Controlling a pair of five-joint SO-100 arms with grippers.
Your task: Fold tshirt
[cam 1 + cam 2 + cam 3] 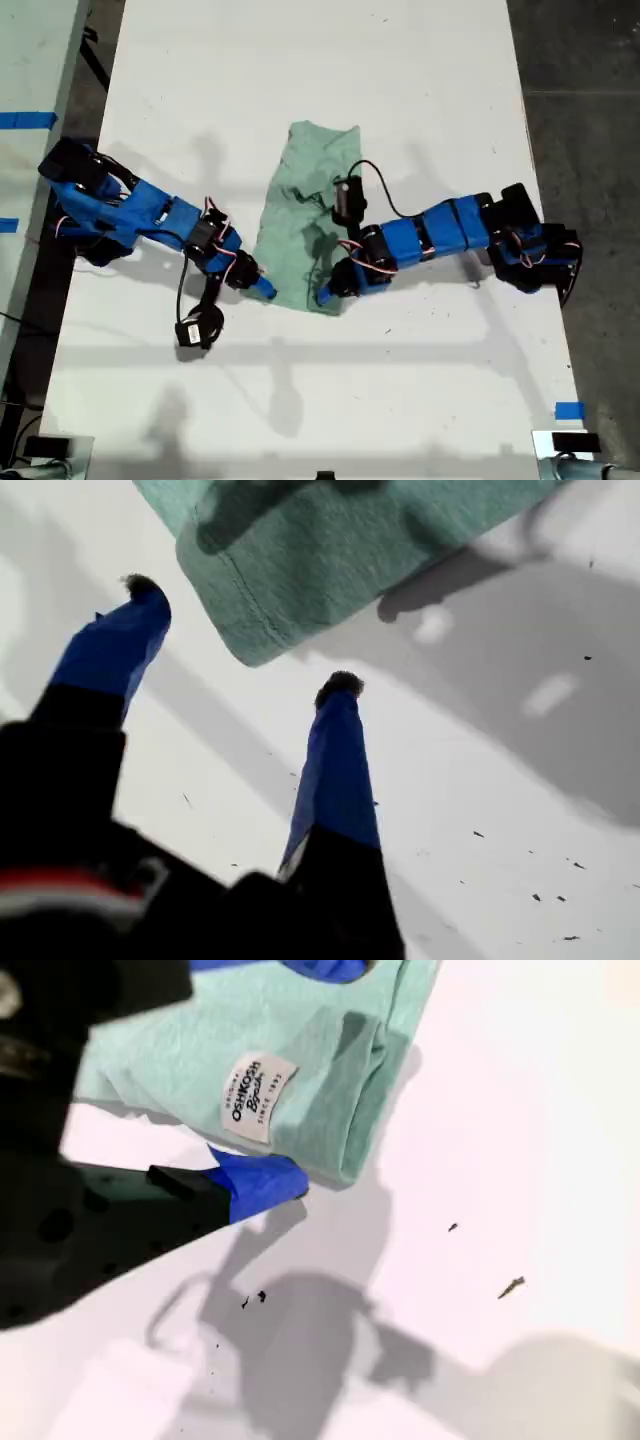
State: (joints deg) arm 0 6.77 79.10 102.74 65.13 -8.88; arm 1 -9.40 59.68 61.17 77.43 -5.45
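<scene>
The pale mint-green tshirt (pixel 300 215) lies crumpled and partly folded in the middle of the white table (pixel 400 90). Coming from the exterior view's left, my first gripper (pixel 262 287) stands open just beside the shirt's near edge. In the first wrist view its blue-taped fingertips (pixel 340 690) are spread on bare table, and a rounded corner of the tshirt (pixel 330 560) lies just beyond them. My second gripper (pixel 328 292), from the exterior view's right, is at the shirt's near corner. It (pixel 300 1075) is open astride the folded tshirt (pixel 150 1070), by the white label (pixel 255 1095).
Both blue arms stretch inward across the table from its two sides. A black cable (pixel 385 195) loops over the arm on the exterior view's right. Blue tape marks (pixel 568 410) sit near the table's edges. Dark floor (pixel 590 120) borders the table at the exterior view's right.
</scene>
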